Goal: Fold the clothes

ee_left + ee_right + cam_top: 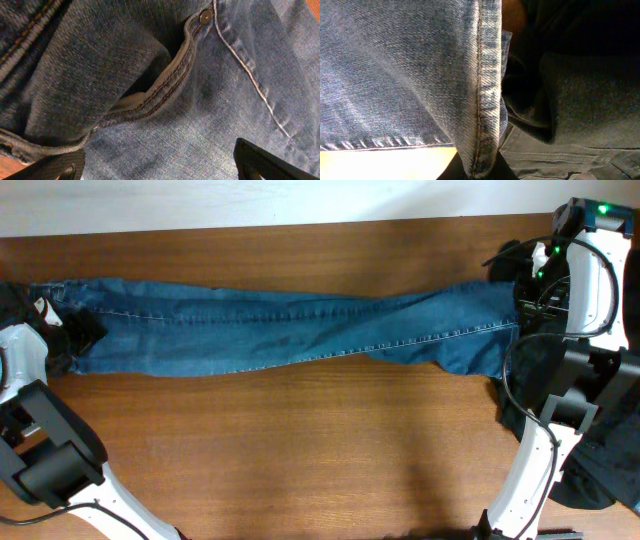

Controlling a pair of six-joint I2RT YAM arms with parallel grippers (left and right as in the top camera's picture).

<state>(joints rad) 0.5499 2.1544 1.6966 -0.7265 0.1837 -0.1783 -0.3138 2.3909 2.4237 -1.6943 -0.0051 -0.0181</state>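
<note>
A pair of blue jeans (290, 330) lies stretched out lengthwise across the wooden table (300, 450), waist at the left, leg hems at the right. My left gripper (72, 332) is at the waist end. In the left wrist view its fingers (160, 167) are spread wide over the denim below the front pocket (160, 90), holding nothing. My right gripper (524, 308) is at the hem end. In the right wrist view its fingers (481, 170) pinch the stitched leg hem (482, 90), lifted off the table.
A pile of dark grey clothes (600, 465) lies at the table's right edge under the right arm; it also shows in the right wrist view (570, 100). A white wall runs along the back.
</note>
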